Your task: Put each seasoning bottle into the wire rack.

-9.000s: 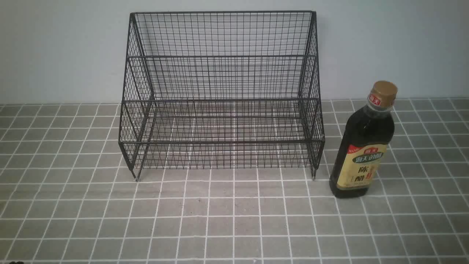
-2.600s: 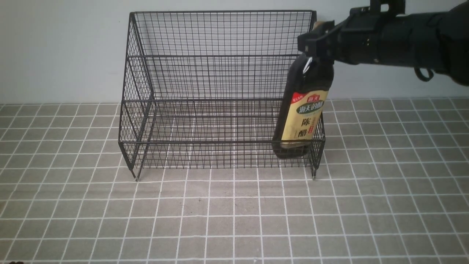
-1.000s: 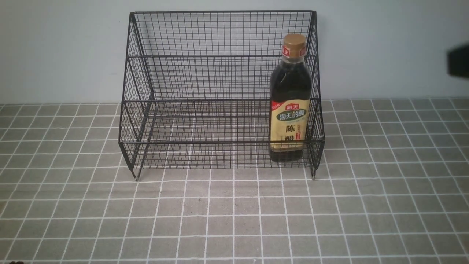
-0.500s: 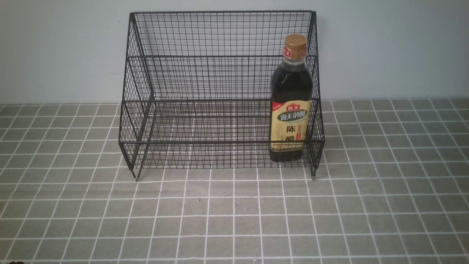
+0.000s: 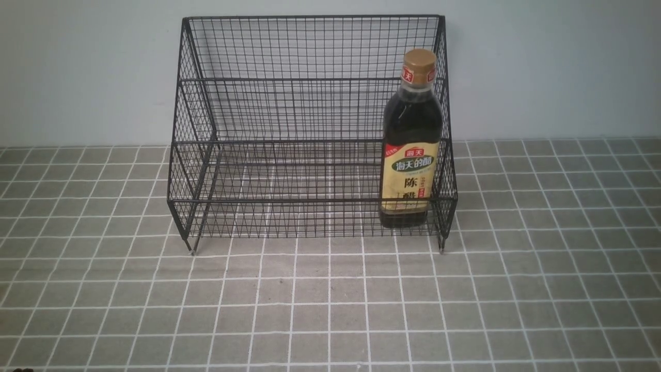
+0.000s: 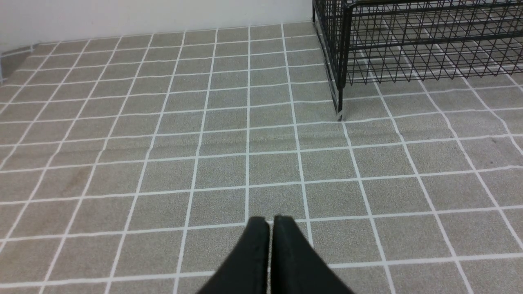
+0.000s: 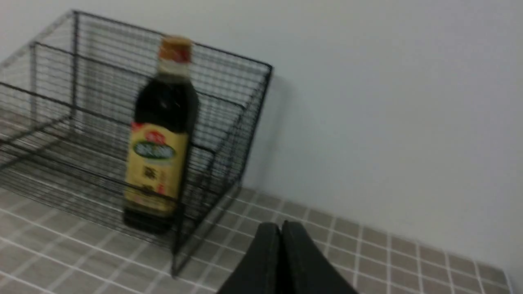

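Observation:
The seasoning bottle (image 5: pixel 410 142) stands upright on the lower tier at the right end of the black wire rack (image 5: pixel 289 170). It also shows in the right wrist view (image 7: pixel 161 139), inside the rack (image 7: pixel 229 134). My right gripper (image 7: pixel 281 224) is shut and empty, apart from the rack's right side and above the tiled cloth. My left gripper (image 6: pixel 270 220) is shut and empty over the tiles, with the rack's left front leg (image 6: pixel 340 98) ahead of it. Neither gripper shows in the front view.
A grey tiled cloth (image 5: pixel 330 299) covers the table. A pale wall (image 5: pixel 542 67) stands directly behind the rack.
The right arm carried the bottle from the table into the rack, let it go and drew back out of the front view. In the last half second the bottle has barely shifted.

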Motion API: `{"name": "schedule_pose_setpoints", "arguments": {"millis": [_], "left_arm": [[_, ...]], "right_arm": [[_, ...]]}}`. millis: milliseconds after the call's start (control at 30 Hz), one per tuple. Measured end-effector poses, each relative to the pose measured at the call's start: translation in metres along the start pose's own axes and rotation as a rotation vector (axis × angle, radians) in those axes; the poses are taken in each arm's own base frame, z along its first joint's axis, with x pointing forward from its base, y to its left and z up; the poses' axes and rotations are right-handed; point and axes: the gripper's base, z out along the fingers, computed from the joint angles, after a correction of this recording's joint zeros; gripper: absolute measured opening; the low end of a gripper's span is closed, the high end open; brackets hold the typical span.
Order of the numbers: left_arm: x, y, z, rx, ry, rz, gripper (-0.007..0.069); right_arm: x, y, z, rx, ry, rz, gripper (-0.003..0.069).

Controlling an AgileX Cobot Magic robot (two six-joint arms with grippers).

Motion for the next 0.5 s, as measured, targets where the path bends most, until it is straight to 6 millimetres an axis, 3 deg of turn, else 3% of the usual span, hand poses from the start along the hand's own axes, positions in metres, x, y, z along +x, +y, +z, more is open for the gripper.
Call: {"name": "schedule_pose_setpoints", "arguments": {"millis": [33, 200, 233, 300, 500], "left_arm": [[0.0, 0.0, 0.0, 0.0, 0.0, 0.0, -0.0007], [0.0, 0.0, 0.0, 0.0, 0.0, 0.0, -0.0007], [0.0, 0.0, 0.0, 0.0, 0.0, 0.0, -0.0007], [0.0, 0.0, 0.0, 0.0, 0.0, 0.0, -0.0007], [0.0, 0.0, 0.0, 0.0, 0.0, 0.0, -0.0007]], "right_arm": [[0.004, 0.0, 0.0, 0.021, -0.003, 0.006, -0.0013], [0.07, 0.006, 0.007, 0.143, 0.046, 0.121, -0.0013], [0.073, 0.007, 0.007, 0.142, 0.051, 0.125, -0.0013], [0.098, 0.01, 0.011, 0.167, 0.12, 0.178, -0.0013], [0.103, 0.009, 0.011, 0.192, 0.141, 0.226, -0.0013]]}}
